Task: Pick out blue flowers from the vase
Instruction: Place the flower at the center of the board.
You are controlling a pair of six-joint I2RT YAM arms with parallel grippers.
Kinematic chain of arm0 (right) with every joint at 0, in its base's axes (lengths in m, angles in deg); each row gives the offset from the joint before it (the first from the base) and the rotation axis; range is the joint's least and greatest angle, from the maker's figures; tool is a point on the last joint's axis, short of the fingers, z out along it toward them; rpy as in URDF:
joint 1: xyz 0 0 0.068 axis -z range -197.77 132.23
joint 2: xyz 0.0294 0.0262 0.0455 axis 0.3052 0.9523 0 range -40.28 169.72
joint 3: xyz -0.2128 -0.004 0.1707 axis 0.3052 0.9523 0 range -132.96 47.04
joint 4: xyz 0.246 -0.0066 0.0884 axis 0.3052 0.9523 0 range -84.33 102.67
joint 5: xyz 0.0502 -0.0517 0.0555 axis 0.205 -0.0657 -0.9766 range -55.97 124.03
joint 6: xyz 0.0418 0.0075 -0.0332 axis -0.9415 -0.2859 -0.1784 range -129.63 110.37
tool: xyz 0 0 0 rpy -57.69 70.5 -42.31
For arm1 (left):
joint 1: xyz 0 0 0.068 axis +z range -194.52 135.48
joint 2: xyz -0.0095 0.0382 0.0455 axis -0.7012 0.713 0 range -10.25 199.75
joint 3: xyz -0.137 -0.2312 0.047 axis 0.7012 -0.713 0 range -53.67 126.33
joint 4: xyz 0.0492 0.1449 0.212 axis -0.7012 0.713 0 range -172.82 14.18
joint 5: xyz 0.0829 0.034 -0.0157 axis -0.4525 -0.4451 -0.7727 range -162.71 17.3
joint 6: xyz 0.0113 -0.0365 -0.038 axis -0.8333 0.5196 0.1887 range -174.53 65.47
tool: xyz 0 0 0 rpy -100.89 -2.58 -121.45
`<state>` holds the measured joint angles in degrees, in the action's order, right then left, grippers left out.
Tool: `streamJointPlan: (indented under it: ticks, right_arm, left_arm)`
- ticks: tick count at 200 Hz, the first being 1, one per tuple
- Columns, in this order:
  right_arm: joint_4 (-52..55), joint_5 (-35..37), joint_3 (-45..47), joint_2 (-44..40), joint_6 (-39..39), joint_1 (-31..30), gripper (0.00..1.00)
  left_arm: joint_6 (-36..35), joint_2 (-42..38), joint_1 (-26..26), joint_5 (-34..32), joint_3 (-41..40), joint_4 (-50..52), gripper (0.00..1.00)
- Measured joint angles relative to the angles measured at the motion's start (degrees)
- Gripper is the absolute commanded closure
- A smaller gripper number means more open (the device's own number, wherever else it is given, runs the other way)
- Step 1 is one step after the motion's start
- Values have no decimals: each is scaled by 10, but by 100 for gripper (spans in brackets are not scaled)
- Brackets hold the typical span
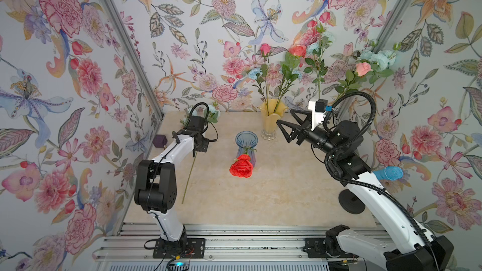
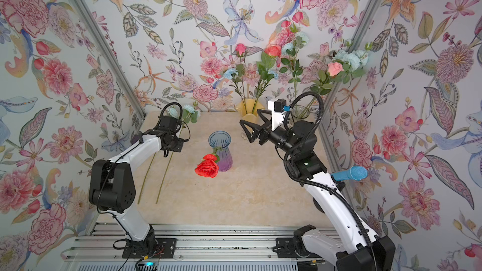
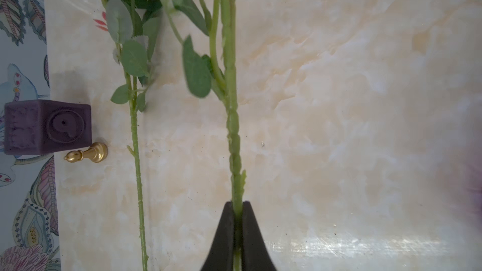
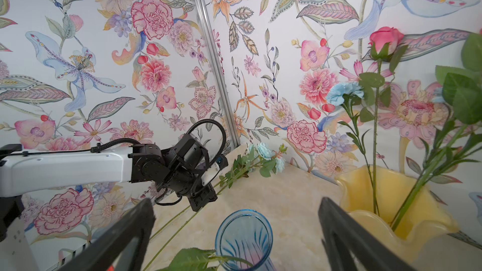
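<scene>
In both top views the left arm [image 1: 177,149] stretches low toward the far corner, where blue flowers [image 1: 213,109] lie on the marbled surface [image 1: 273,199]. The bent right arm [image 1: 378,191] holds its jaws wide beside the wavy yellow vase [image 1: 268,122]. Left wrist: jaws pinch a knobbly green stem [image 3: 233,139]. Right wrist: spread jaws frame a ribbed blue vase [image 4: 243,235]; a ruffled blue bloom [image 4: 343,92] stands in the yellow vase.

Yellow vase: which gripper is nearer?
Right. The right gripper stands open just beside the yellow vase; the left gripper is across the table, shut on a green stem.
</scene>
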<state>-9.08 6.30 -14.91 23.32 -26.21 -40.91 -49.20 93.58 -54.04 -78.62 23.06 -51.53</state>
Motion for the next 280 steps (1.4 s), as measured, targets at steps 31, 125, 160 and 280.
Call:
streamJointPlan:
  ticks: [31, 125, 160, 280]
  right_arm:
    - [-9, -8, 8, -1, -5, 12, 0]
    - [-44, -34, 20, -1, -22, 17, 0]
    - [-44, -34, 20, -1, -24, 17, 0]
    - [-49, -34, 21, 9, -28, 17, 0]
  left_arm:
    - [0, 48, 0, -39, -2, 0, 100]
    - [0, 149, 9, -91, 73, 6, 100]
    - [1, 158, 25, -91, 87, 6, 100]
    - [20, 172, 31, -88, 109, -13, 58]
